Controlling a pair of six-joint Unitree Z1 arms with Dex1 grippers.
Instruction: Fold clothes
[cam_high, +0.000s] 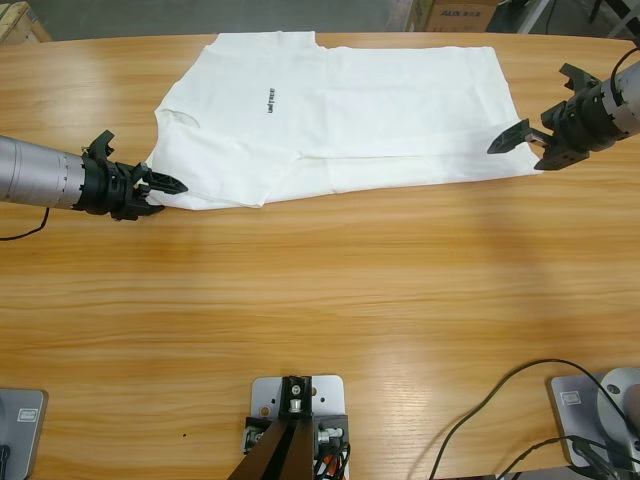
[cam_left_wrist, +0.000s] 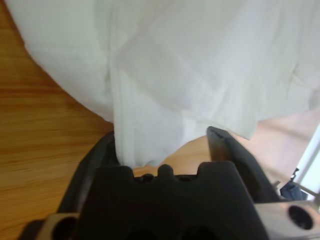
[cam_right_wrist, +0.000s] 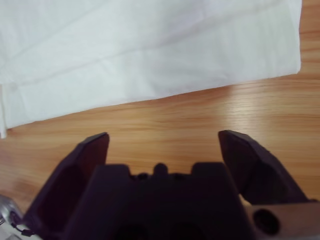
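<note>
The clothes are one white T-shirt spread flat at the far middle of the table, with a small dark line of text on its chest. My left gripper comes in from the left edge at the shirt's near-left corner. In the left wrist view a fold of the white cloth runs down between the jaws of the left gripper, which stand apart. My right gripper is open just off the shirt's right corner. In the right wrist view the shirt's hem lies beyond the right gripper, over bare wood.
The wooden table stretches wide in front of the shirt. A cardboard box stands beyond the far edge. Black cables loop at the near right.
</note>
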